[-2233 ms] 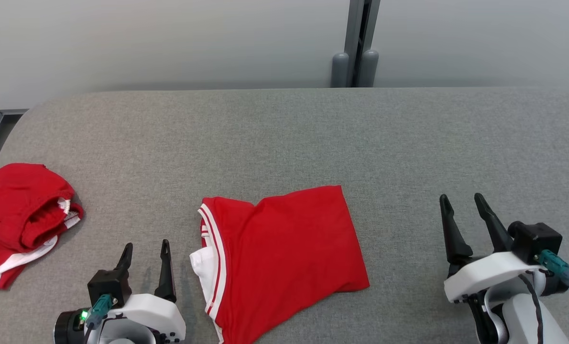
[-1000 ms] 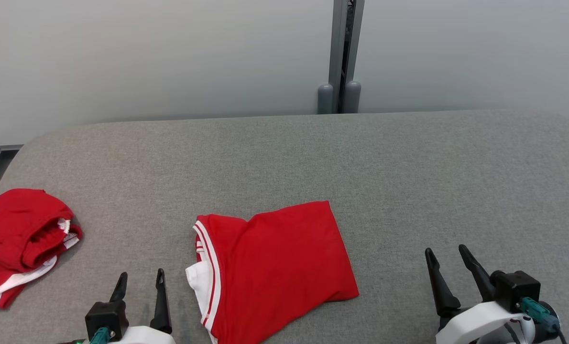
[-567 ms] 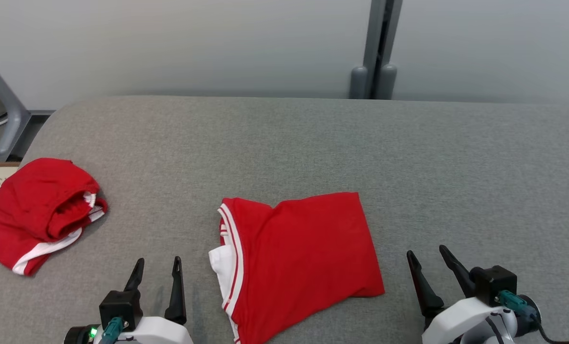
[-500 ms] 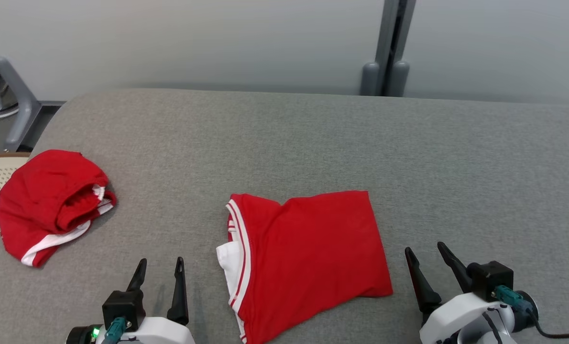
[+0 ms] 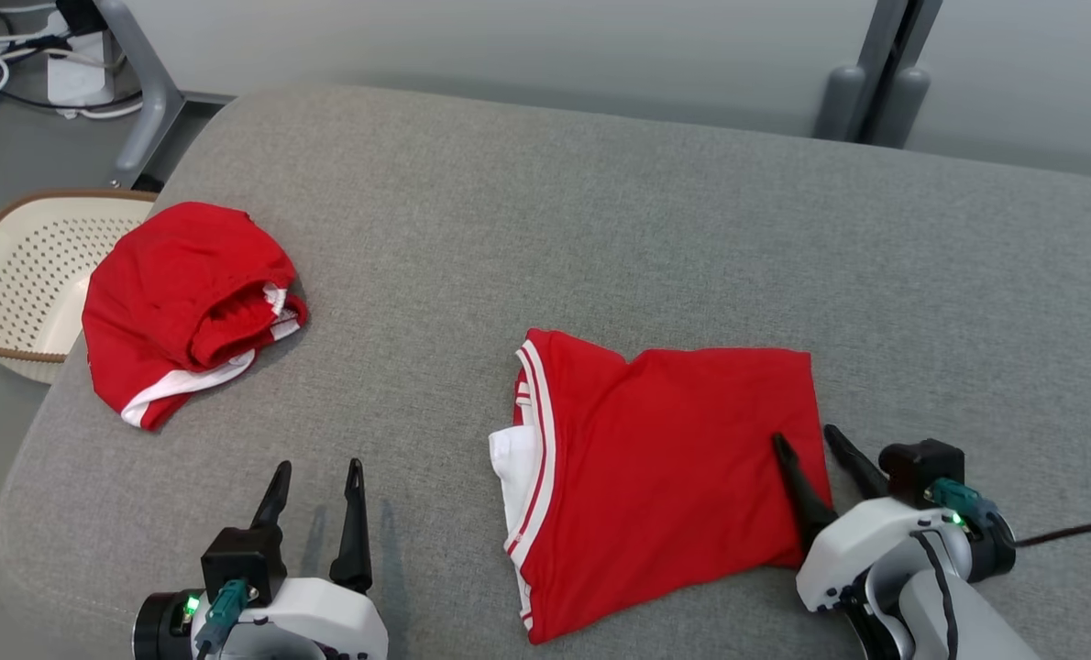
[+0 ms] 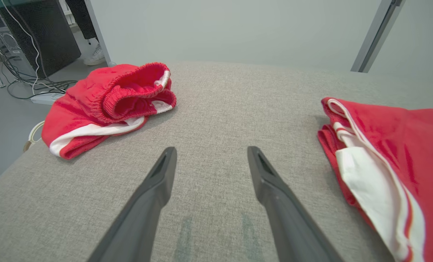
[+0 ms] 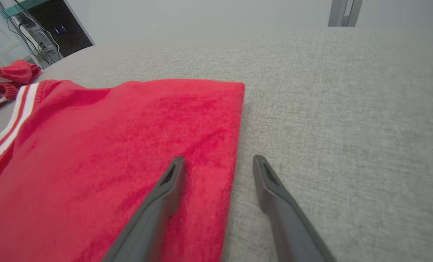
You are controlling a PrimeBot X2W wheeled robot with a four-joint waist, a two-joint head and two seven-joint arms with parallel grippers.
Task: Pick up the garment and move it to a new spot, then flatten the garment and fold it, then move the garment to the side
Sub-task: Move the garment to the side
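Dark fingers of the right hand (image 5: 803,435) stand apart and grip nothing, rising from a white wrist at 5 o'clock in the head view and leaning toward 11 o'clock. They straddle the right-hand edge of the folded red garment (image 5: 665,477), one finger over the cloth and the other over the bare grey table (image 5: 600,229). I cannot tell whether either tip touches the cloth. The right wrist view looks low along that edge and shows the garment's far corner lying square and flat at 12 o'clock from the fingers.

The left hand (image 5: 319,465) sits at 7 o'clock in the head view, fingers upright toward 12 o'clock, spread and empty over bare table. Its wrist view shows faint finger shadows on the table below. It also shows the garment's white-striped trim and a white inner layer at 3 o'clock.

The garment lies between the two hands near the table's front edge. A crumpled red garment with white bands (image 5: 179,302) sits well apart at its 10 o'clock, by the table's left edge. The head view adds a perforated cream basket (image 5: 14,266) on the floor at 9 o'clock from that heap.
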